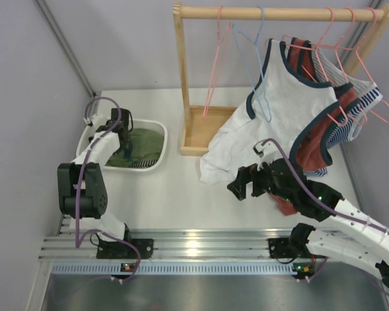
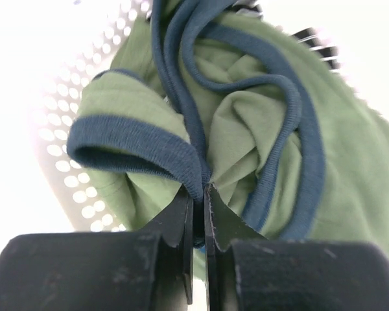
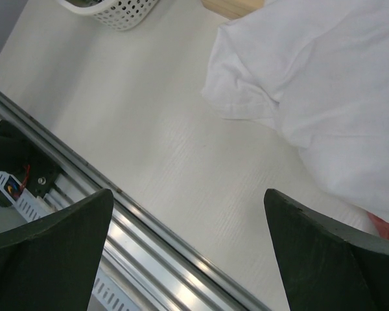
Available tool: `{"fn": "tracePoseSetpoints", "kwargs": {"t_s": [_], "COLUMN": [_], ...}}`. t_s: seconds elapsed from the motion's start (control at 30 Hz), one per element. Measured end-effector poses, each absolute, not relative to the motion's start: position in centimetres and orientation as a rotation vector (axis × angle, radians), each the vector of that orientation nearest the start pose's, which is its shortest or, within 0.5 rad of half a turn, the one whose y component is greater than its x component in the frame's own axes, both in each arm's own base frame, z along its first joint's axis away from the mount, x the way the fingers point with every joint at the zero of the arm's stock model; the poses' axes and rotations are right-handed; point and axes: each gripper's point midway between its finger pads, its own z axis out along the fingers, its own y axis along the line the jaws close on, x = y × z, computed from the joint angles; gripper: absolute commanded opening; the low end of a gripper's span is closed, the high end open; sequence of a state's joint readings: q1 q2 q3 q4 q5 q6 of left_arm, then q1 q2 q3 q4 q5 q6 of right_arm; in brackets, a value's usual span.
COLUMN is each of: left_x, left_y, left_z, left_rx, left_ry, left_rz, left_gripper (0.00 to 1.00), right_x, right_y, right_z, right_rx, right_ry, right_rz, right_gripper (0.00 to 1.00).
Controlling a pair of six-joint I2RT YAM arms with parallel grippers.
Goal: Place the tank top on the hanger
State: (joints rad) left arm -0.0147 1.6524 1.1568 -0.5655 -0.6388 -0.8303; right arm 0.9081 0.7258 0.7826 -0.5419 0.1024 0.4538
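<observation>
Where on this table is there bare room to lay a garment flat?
The widest bare stretch of table lies between the basket, the white top and the rail. A smaller strip sits behind the basket. Crowded: the right side, where the white top and a red garment drape down by the right fingers.

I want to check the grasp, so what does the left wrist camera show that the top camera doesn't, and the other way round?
Only the left wrist view: the left gripper shut on the tank top at its navy trim, fingers pinched together. Only the top view: the wooden rack, the light-blue hanger on its rail, a white top hanging there, and the right gripper near its hem. Both: the olive tank top bunched in the white basket.
</observation>
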Motion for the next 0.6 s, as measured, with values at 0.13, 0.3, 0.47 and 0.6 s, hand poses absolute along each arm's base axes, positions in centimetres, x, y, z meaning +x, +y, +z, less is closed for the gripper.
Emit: {"fn": "tracePoseSetpoints", "kwargs": {"t_s": [0.13, 0.3, 0.47, 0.6], "left_x": [37.6, 36.9, 35.5, 34.5], "left_y": [7.2, 6.2, 4.0, 0.4], "left_z": [13.9, 21.3, 25.8, 28.1], "left_rx": [-1.06, -0.951, -0.781, -0.61], "left_ry": [2.066, 1.949, 1.905, 1.902], "left_rz": [0.389, 0.244, 0.169, 0.102], "left_gripper": [0.0, 0.0, 0.0, 0.0], "right_x": [16.6, 16.8, 17.1, 17.3], "right_y": [21.3, 21.3, 21.6, 21.7], "right_z": [20.8, 20.5, 20.9, 21.1], "right_rx": [-0.428, -0.439, -0.437, -0.433], "right_ry": [2.111, 2.124, 2.123, 2.123], "right_rz": [0.71, 0.688, 0.683, 0.677], "right_gripper": [1.0, 1.0, 1.0, 1.0]}}
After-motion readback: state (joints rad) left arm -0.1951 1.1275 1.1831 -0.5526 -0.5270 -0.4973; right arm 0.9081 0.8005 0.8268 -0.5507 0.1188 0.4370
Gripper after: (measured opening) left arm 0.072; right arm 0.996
